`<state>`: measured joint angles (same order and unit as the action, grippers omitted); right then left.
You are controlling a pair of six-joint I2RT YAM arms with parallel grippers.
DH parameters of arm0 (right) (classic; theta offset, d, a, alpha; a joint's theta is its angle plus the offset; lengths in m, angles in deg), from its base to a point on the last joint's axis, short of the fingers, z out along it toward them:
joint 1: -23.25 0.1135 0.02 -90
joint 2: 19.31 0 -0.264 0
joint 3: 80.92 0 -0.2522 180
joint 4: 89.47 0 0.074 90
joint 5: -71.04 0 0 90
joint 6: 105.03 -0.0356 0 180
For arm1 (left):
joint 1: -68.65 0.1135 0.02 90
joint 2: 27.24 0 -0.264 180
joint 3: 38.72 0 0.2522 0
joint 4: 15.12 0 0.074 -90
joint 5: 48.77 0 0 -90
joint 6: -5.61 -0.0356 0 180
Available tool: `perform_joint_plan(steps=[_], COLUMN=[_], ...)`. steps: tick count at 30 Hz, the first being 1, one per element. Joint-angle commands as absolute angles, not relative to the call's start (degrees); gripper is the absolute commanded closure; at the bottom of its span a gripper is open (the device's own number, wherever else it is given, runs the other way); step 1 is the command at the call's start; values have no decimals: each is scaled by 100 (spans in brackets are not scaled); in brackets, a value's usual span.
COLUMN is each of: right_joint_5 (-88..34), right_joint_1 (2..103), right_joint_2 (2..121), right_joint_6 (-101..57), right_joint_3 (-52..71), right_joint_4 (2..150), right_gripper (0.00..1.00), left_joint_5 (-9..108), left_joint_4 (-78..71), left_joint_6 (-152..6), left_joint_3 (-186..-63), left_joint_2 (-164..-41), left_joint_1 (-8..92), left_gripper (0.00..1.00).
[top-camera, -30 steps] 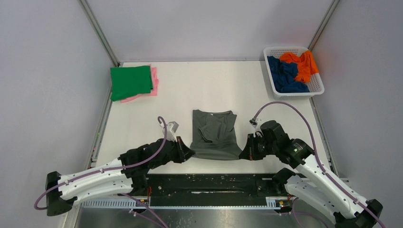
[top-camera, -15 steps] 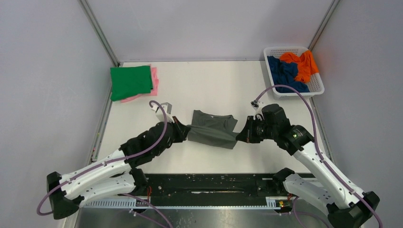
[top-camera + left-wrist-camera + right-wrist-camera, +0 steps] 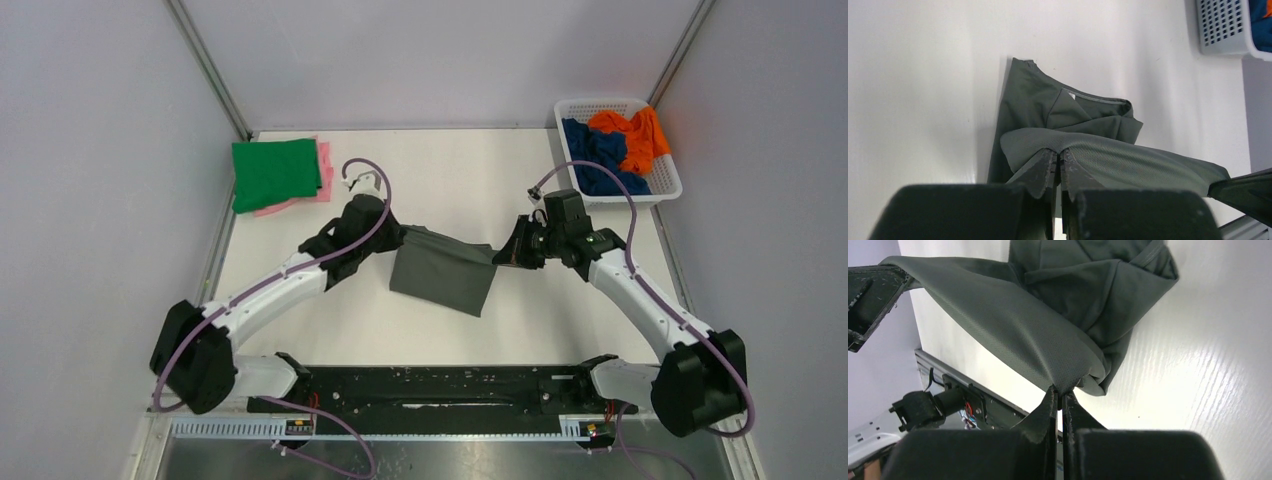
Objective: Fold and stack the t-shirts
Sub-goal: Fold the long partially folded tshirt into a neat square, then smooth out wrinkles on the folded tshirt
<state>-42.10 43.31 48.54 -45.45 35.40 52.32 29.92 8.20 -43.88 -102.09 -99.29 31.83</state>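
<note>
A dark grey t-shirt (image 3: 440, 278) lies mid-table, its near hem lifted and carried over the rest of it. My left gripper (image 3: 402, 238) is shut on the hem's left corner (image 3: 1028, 145). The hem's right corner (image 3: 1073, 375) is pinched in my shut right gripper (image 3: 500, 255). The cloth stretches taut between both. Under it the collar end (image 3: 1068, 105) rests on the table. A folded green t-shirt (image 3: 275, 172) sits on a folded pink one (image 3: 324, 170) at the back left. Orange (image 3: 632, 135) and navy blue (image 3: 598, 155) t-shirts lie crumpled in the basket.
The white lattice basket (image 3: 668, 186) stands at the back right corner. Grey walls close in the table on three sides. A black rail (image 3: 450, 390) with the arm bases runs along the near edge.
Both grippers have moved away from the near edge toward the back, lifting the grey shirt's hem and carrying it over the body, so the shirt now lies folded over itself.
</note>
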Motion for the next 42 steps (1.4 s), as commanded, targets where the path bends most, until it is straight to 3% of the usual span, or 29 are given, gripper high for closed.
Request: perform_joint_plan(steps=[1, 11, 13, 15, 16, 17, 18, 19, 21, 22, 27, 33, 42], right_joint_5=[-4318, -4306, -4216, -4220, -4182, -4112, -3998, -3851, -3625, -3593, -3861, -5045, -5249], right_joint_1=[3979, 3649, 3602, 3562, 3550, 3543, 3547, 3547, 3549, 3552, 3563, 3822, 4093], right_joint_2=[5271, 6549, 6787, 7010, 7116, 7223, 7273, 7309, 7328, 7298, 6761, 5918, 5993], right_joint_6=[-4563, -4565, -4586, -4561, -4538, -4500, -4455, -4439, -4426, -4400, -4389, -4665, -4959], right_joint_3=[3416, 3154, 3092, 2981, 2852, 2759, 2658, 2569, 2452, 2451, 2922, 3768, 3865], right_joint_4=[5458, 5813, 5882, 5960, 5956, 5950, 5912, 5873, 5752, 5726, 5969, 7064, 7615], right_gripper=[100, 100, 95, 75, 61, 40, 8, 2, 0, 1, 1, 1, 1], left_joint_5=[2973, 3472, 3580, 3692, 3726, 3761, 3776, 3756, 3693, 3739, 4483, 5921, 6336], left_joint_4=[664, 1150, 1203, 1323, 1431, 1526, 1629, 1684, 1762, 1784, 1727, 1036, 614], left_joint_6=[-4668, -4732, -4738, -4760, -4760, -4765, -4753, -4726, -4699, -4686, -4625, -4390, -4175], left_joint_3=[-10886, -12011, -12194, -12438, -12585, -12699, -12805, -12887, -12945, -12946, -12616, -11836, -11949], left_joint_2=[-10591, -12365, -12640, -12902, -13017, -13140, -13193, -13212, -13192, -13166, -12854, -12341, -12629], left_joint_1=[3511, 3874, 3940, 4000, 4026, 4045, 4064, 4069, 4071, 4075, 4055, 3887, 3554], left_gripper=[100, 100, 98, 79, 62, 49, 43, 36, 4, 1, 1, 1, 1])
